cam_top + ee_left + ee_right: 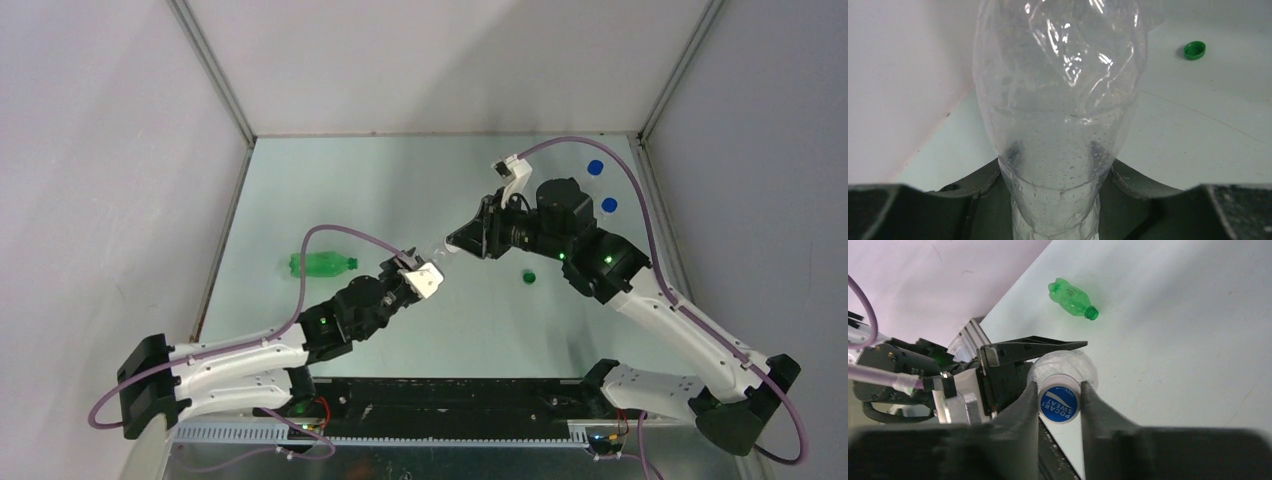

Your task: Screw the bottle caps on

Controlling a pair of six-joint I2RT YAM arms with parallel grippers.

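While left gripper (428,270) clamps clear bottle (1058,100), right gripper (1060,386) pinches white cap (1059,405) on its neck. Keep cap square, axes aligned, twist gently. Green cap (528,277), green bottle (322,264) lie either side of clear bottle.

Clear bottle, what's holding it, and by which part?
Left claw grips the clear bottle around its body; right claw pinches its Pocari Sweat cap by the sides.
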